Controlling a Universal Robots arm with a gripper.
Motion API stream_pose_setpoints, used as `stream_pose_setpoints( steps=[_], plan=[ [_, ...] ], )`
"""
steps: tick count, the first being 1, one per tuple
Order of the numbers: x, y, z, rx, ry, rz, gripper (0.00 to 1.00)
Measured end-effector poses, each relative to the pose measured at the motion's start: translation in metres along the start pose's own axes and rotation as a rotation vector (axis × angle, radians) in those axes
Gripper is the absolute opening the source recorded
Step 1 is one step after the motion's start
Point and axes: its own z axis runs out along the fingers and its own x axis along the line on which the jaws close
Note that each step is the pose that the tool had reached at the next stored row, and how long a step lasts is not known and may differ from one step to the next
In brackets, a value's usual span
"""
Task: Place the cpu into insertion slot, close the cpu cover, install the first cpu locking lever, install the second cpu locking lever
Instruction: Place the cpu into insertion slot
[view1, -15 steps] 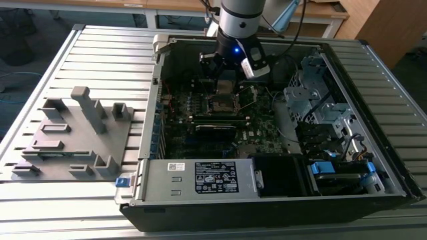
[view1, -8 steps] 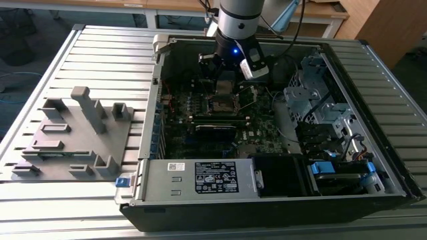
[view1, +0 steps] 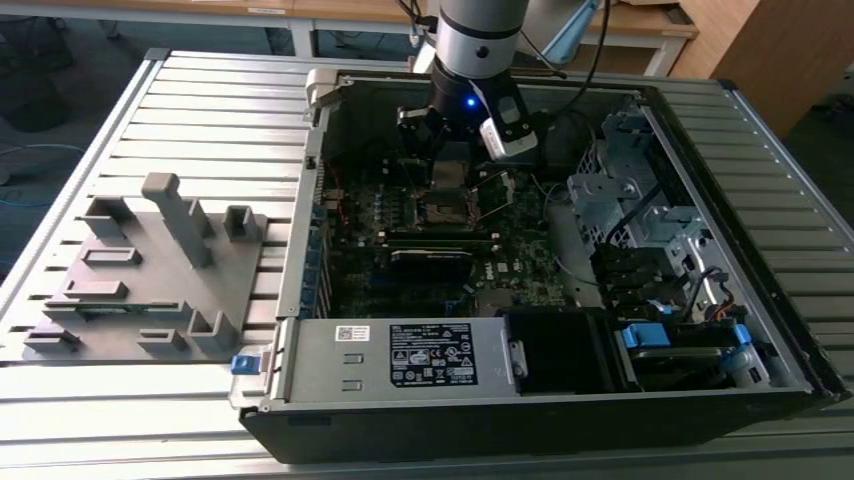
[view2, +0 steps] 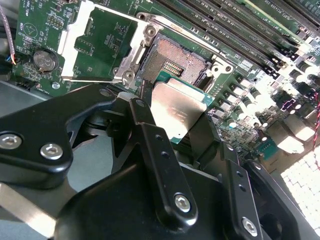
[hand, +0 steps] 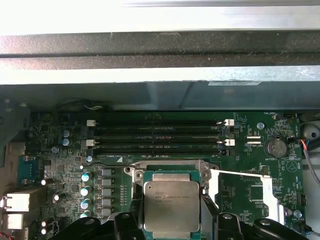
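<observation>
My gripper (view1: 454, 168) is down inside the open computer case, shut on the cpu (view2: 177, 111), a flat square chip with a silvery face (hand: 171, 205). One dark finger (view2: 145, 107) presses on each side of the chip. The cpu hangs tilted just above the insertion slot (view2: 172, 59), whose dark pin field and silvery rim (hand: 170, 170) show past the chip's edge. In the exterior view the slot (view1: 447, 210) lies directly under the gripper. The cpu cover (view2: 70, 37), a silvery frame, is flipped open beside the slot, lying over the green board (hand: 272, 192). A thin metal rod (hand: 240, 173) runs along it.
Long black memory strips (hand: 160, 135) run just beyond the slot. A coin battery (view2: 44, 60) sits near the open cover. The case wall (hand: 160, 50) rises behind the board. A power supply (view1: 400, 355) and a drive cage (view1: 641, 200) border the board. A grey fixture (view1: 147, 270) stands on the exterior view's left.
</observation>
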Motion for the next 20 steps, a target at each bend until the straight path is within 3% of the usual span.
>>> stream_pose_setpoints(
  steps=[5,9,14,16,20],
  plan=[
    [0.0001,0.0,0.0,0.0,-0.0001,0.002,0.54],
    [0.0,0.0,0.0002,-0.0006,-0.0031,0.035,0.54],
    [0.0,0.0,0.0002,-0.0006,-0.0033,0.036,0.54],
    [0.0001,0.0,0.0003,-0.0011,-0.0064,0.072,0.54],
    [0.0,0.0,0.0003,-0.0012,-0.0066,0.073,0.54]
  ],
)
